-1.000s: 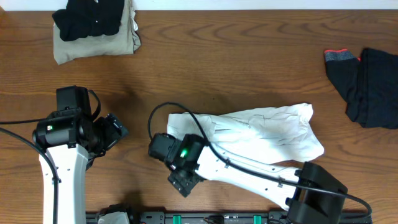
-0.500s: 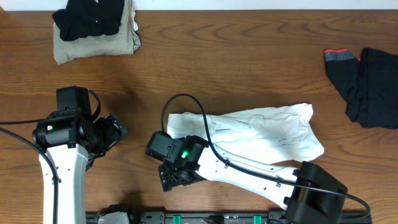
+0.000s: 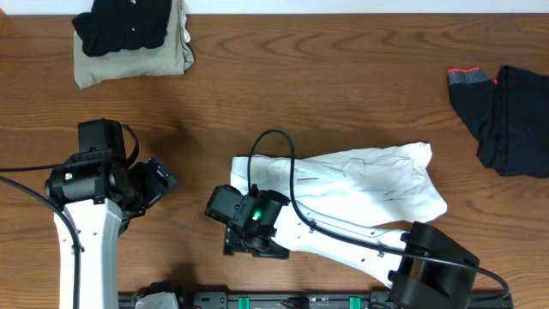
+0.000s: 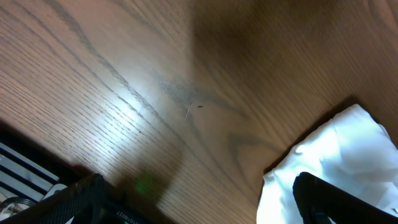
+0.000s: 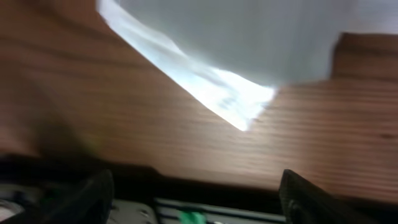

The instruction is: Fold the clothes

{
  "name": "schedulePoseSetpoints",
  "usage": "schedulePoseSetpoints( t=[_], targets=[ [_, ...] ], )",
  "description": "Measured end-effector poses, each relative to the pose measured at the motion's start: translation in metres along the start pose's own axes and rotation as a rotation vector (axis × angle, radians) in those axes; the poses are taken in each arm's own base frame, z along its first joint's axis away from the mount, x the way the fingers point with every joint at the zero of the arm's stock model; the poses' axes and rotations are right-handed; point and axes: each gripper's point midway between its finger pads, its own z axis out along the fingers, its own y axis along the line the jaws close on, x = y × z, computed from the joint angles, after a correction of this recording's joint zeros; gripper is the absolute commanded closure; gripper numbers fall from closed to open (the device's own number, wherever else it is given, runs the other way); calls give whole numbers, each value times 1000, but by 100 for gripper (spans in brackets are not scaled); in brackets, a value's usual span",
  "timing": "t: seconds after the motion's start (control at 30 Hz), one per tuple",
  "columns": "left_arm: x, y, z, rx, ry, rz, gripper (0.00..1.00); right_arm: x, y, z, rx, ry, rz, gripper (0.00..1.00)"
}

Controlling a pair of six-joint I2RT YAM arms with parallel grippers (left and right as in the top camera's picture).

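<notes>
A large white wrinkled shirt (image 3: 360, 184) lies bunched on the wooden table, right of centre. My right gripper (image 3: 241, 244) hangs just off the shirt's front left corner, near the table's front edge. In the right wrist view its jaws (image 5: 196, 199) are open and empty, with the white shirt (image 5: 249, 37) beyond them. My left gripper (image 3: 159, 181) is open and empty over bare wood, left of the shirt. In the left wrist view its jaws (image 4: 199, 208) are spread wide, with a shirt corner (image 4: 348, 143) near the right finger.
A black garment (image 3: 129, 24) lies on a folded khaki one (image 3: 129, 67) at the back left. Another black garment (image 3: 519, 120) with a red-trimmed piece (image 3: 469, 79) lies at the right edge. A black rail (image 3: 283, 301) runs along the front edge.
My right wrist has swivelled beside the shirt's front left corner, and its cable loop has shifted right. The left arm and the shirt have not moved.
</notes>
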Motion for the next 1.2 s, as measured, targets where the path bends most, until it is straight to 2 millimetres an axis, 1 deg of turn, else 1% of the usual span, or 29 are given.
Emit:
schedulePoseSetpoints(
  t=[0.07,0.17,0.3,0.33,0.43,0.57,0.8,0.9,0.97,1.03,1.2],
  targets=[
    [0,0,0,0,1,0,2,-2,-1,3,-3,-12,65,18],
    [1,0,0,-2,3,0,2,-4,-9,9,18,-22,169,16],
    [2,1,0,-4,7,0,2,-9,-15,11,31,-42,277,2],
    [2,1,0,-4,7,0,2,-12,-16,11,30,-52,311,1],
    [2,1,1,-5,9,0,2,-19,-17,13,21,-80,375,1],
    [2,2,1,-6,10,0,2,-25,-17,22,-11,-109,439,1],
    [3,2,2,-7,12,0,2,-29,-22,32,-27,-128,476,1],
    [3,2,2,-7,12,0,2,-31,-23,34,-31,-142,482,7],
    [3,2,2,-7,12,0,2,-34,-21,35,-45,-151,486,17],
    [3,2,2,-7,12,0,2,-38,-19,34,-58,-162,494,23],
    [3,2,2,-7,12,0,2,-40,-18,34,-68,-174,498,29]
  ],
)
